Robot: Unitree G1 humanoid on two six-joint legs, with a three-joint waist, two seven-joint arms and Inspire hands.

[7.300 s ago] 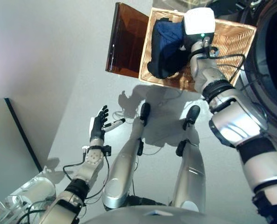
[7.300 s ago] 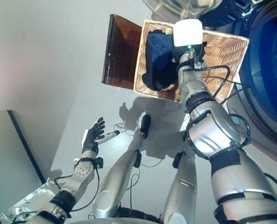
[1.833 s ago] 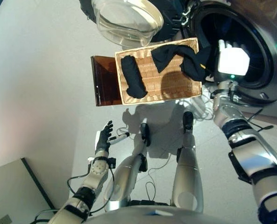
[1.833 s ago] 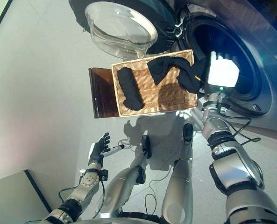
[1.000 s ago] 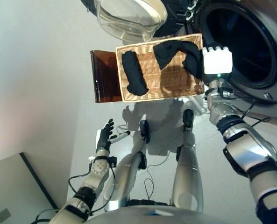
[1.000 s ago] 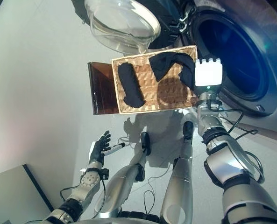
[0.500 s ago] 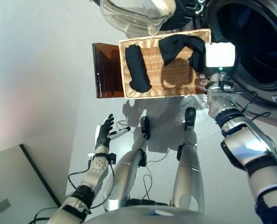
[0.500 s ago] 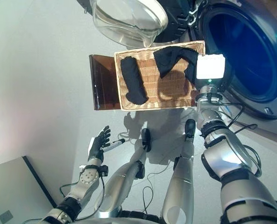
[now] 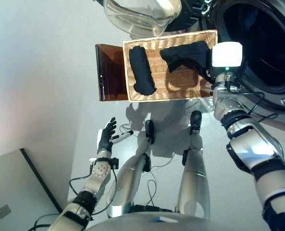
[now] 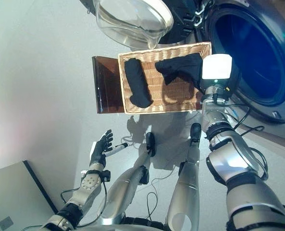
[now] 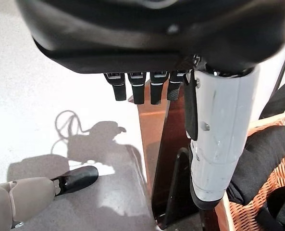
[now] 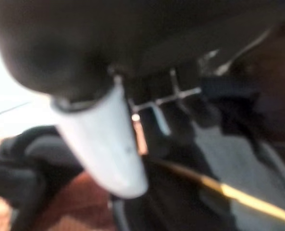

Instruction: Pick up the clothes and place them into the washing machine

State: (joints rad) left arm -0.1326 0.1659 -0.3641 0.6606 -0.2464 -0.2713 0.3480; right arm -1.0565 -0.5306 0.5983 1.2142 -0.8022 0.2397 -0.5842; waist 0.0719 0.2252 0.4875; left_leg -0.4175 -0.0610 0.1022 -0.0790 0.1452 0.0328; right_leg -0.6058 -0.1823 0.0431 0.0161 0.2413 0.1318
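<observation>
L hand (image 9: 105, 136) hangs low over floor, fingers straight, holding nothing. Brown panel (image 9: 111, 72) touches basket's (image 9: 171, 94) left side. In basket: rolled dark garment (image 9: 141, 70) at left end, second dark garment (image 9: 188, 54) at right end by R hand (image 12: 104, 139); R grip hidden, can't tell. Washer (image 9: 265, 43) drum at far right, door (image 9: 142, 14) swung open above basket.
</observation>
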